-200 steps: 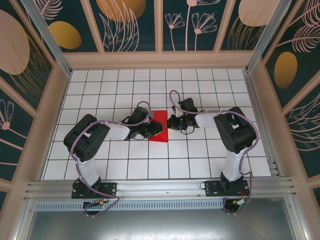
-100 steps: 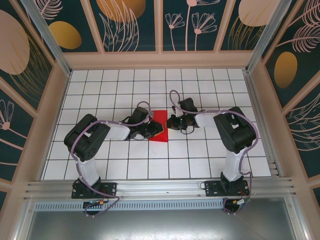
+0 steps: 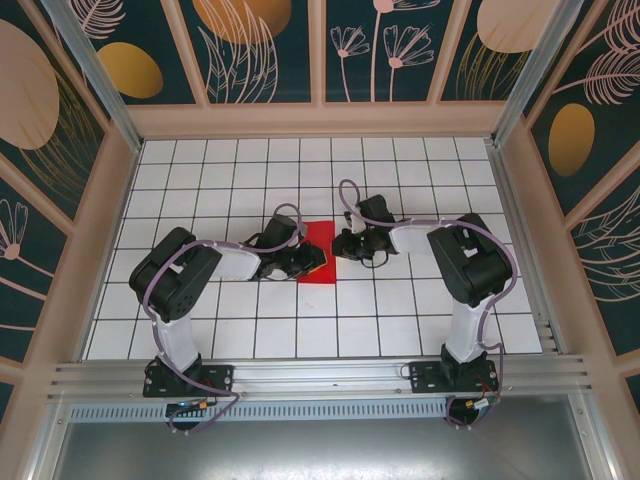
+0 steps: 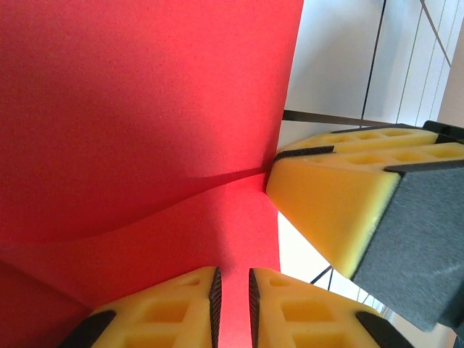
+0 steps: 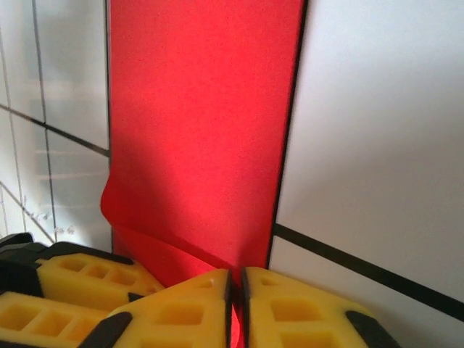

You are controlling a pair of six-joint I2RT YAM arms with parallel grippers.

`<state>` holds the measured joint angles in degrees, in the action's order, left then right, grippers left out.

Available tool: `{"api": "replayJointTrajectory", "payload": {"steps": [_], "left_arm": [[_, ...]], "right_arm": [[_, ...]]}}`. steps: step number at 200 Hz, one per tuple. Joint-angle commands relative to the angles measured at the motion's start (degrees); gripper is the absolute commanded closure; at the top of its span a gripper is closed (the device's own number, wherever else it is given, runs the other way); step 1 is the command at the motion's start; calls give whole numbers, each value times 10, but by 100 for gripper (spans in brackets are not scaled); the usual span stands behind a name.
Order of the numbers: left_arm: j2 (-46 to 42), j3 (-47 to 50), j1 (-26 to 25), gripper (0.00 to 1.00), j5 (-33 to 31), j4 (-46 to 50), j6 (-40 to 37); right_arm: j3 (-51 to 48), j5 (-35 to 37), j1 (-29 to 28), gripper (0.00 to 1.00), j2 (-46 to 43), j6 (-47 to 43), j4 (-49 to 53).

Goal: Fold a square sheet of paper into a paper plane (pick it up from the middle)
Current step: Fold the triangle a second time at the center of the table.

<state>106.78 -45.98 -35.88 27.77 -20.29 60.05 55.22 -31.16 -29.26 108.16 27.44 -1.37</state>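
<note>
Where both arms cover it, red paper [image 3: 320,250] half hidden, left gripper [image 4: 232,301] and right gripper [image 5: 235,304] slightly open at the paper.

No text, label, brand, number or sign can be read anywhere in these views (the wall panels carry only leaf and flower patterns, and the table only a plain black grid).
</note>
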Motion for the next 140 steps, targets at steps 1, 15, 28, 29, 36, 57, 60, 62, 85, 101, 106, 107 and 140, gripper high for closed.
{"api": "replayJointTrajectory", "payload": {"steps": [1,15,28,29,36,57,60,62,85,101,106,107,140], "left_arm": [[15,8,4,79,-18,38,-3],[15,9,4,79,-19,39,-4],[14,10,4,79,-20,37,-3],[15,10,4,79,-20,37,-2],[15,10,4,79,-20,37,-3],[16,11,4,80,-22,37,-2],[16,10,4,80,-22,37,-1],[16,10,4,80,-22,38,-2],[16,11,4,81,-24,38,-1],[16,11,4,81,-25,39,0],[17,12,4,81,-25,40,0],[16,11,4,81,-25,40,0],[17,10,4,82,-25,40,2]], "right_arm": [[15,20,4,81,-23,6,18],[13,33,6,80,-42,11,18],[9,44,8,81,-56,9,21],[9,44,8,81,-57,9,21],[7,48,8,82,-62,6,23],[3,37,4,88,-62,3,24],[2,35,2,89,-61,3,25],[2,34,1,90,-61,3,25],[5,23,-11,93,-51,1,22],[14,21,-17,94,-39,0,25],[16,20,-18,95,-34,0,25],[17,20,-18,95,-33,0,25],[31,19,-18,96,-9,-5,34]]}}
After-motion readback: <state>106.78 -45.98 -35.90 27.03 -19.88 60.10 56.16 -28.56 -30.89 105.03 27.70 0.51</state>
